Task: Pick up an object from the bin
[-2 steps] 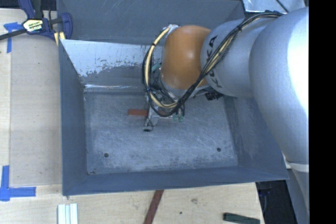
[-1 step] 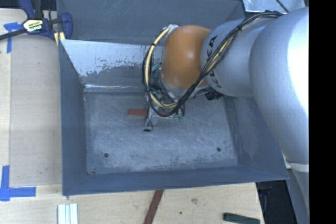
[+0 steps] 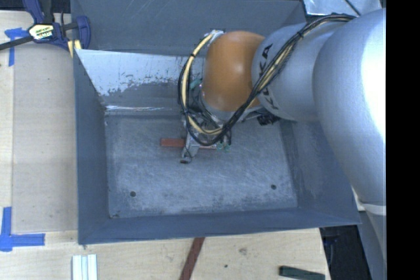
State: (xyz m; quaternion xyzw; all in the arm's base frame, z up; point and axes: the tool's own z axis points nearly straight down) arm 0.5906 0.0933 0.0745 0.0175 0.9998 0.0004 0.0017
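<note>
One grey metal bin with sloping walls took up most of the view, and wide open floor lay toward its near wall and its left side. Over the right wall came the thick silver arm, which covered the bin's right rim and part of the floor at the far right. At the wrist sat a rounded orange cover, wrapped by yellow and black cables that hung down and hid much of what was beneath. Below them the claw stood low over the far middle of the floor, near the foot of the far wall. Whether it was wide or narrow could not be told. Just behind it, showing on both sides, lay a small flat reddish-brown strip. Its middle met the claw's tip, where touch or grip could not be made out.
</note>
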